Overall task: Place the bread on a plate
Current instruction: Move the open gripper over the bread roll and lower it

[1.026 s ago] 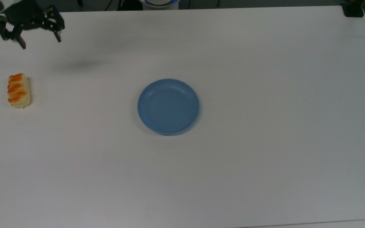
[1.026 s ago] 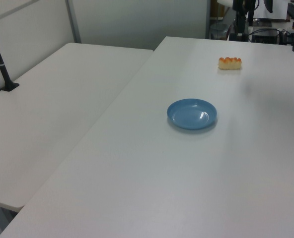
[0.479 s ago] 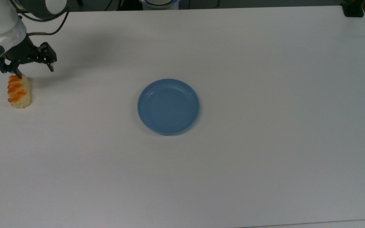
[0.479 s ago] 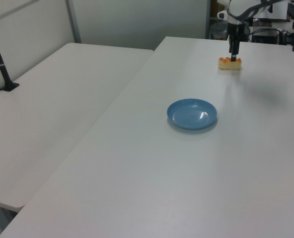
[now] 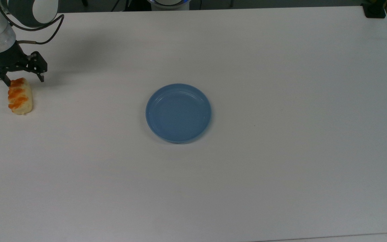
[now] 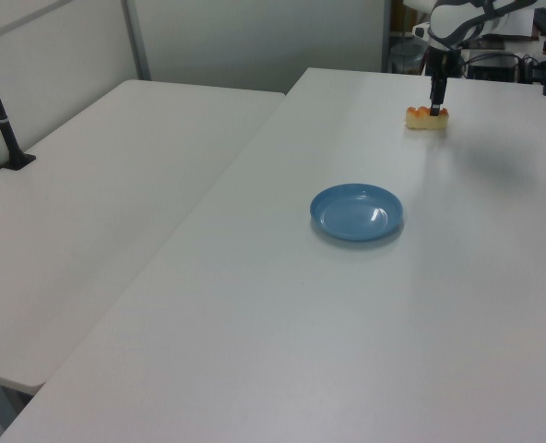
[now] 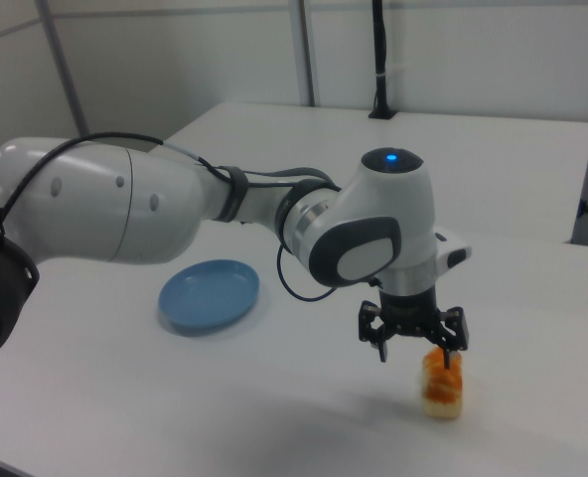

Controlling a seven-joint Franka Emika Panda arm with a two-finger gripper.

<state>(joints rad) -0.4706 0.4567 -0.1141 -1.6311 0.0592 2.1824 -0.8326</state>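
The gripper hangs with its fingers spread apart, grasping nothing, at the top view's far left, just over the 12 o'clock end of the bread. One fingertip sits beside that end of the loaf; contact cannot be told. The bread lies on the white bench, pointing roughly 12 to 6. At 3 o'clock from it, well apart, the blue plate rests empty.
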